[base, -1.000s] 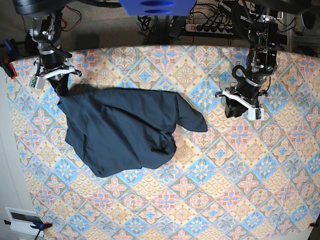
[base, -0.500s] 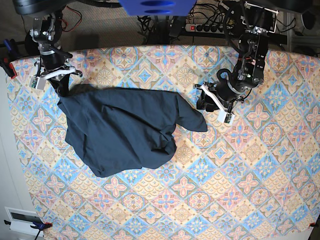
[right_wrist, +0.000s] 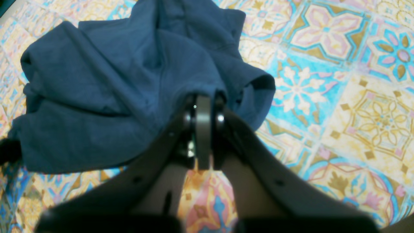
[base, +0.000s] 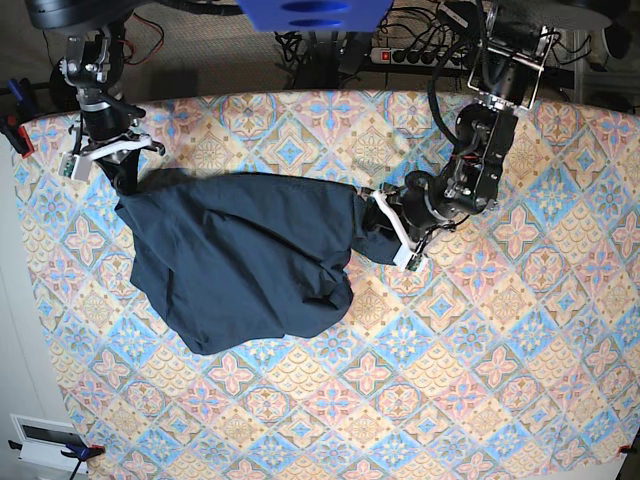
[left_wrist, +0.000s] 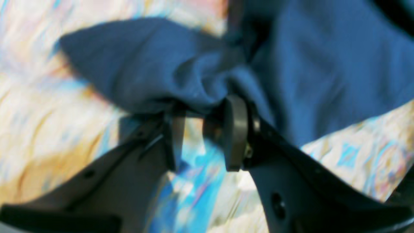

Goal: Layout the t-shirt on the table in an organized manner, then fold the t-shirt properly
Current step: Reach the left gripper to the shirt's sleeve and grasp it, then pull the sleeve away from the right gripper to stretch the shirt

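Note:
The dark navy t-shirt lies crumpled on the left half of the patterned table, one sleeve pointing right. My left gripper has reached that sleeve. In the left wrist view its jaws stand apart, with bunched sleeve fabric at the fingertips and tablecloth showing in the gap. My right gripper sits at the shirt's far-left corner. In the right wrist view it is shut on the shirt's edge, and the cloth spreads away from its tips.
A power strip with cables runs behind the table's far edge. A blue object hangs at top centre. Clamps grip the left edge, and a white device sits off the near-left corner.
My left arm swung left from the table's right side to the sleeve tip, and the sleeve end is now bunched at its fingers. The right arm and the shirt's body stayed put.

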### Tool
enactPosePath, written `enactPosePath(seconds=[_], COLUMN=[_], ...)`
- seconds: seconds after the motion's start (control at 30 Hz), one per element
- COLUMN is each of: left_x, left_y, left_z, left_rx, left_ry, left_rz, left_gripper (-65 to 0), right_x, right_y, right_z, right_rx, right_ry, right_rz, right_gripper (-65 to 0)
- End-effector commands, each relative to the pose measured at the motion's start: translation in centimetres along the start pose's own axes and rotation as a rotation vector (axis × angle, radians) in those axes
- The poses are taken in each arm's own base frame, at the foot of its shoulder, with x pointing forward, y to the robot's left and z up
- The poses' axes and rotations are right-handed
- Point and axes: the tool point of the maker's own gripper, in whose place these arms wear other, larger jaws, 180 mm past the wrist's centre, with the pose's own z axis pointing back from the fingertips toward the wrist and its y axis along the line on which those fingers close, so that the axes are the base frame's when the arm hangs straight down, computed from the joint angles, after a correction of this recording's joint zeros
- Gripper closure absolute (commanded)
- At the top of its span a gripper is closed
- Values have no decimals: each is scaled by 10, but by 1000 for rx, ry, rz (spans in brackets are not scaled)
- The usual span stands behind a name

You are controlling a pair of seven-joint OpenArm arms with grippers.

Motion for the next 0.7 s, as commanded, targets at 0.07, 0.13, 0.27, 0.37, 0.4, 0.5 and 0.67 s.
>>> enactPosePath(seconds=[0.07, 0.13, 0.27, 0.37, 0.4, 0.5, 0.67], left_x=[20, 18, 34, 62, 77, 108, 144], left_y=[-2, -11, -17, -13, -7, 25, 61], left_z=[-15, -26, -29, -12, 0, 41, 116], left_rx=[-17, -44, -80, -76, -61, -14, -48], left_ry=[-29, -12, -40, -132, -185, -306, -475], left_rz=[38, 57, 37, 29, 30, 16, 90], left_gripper=[-202, -187, 0, -11, -2, 0, 0], right_x=[12, 12, 13, 17, 16, 16, 24], right_y=[3, 3, 4, 11, 16, 33, 73], right_z=[1, 1, 1, -6, -9, -18, -36], right_rx=[15, 15, 16, 37, 50, 97, 201], right_ry=[-42, -42, -45, -49, -39, -24, -46], right_rz=[14, 14, 14, 11, 10, 9, 14], right_gripper=[0, 0, 0, 0, 0, 0, 0])
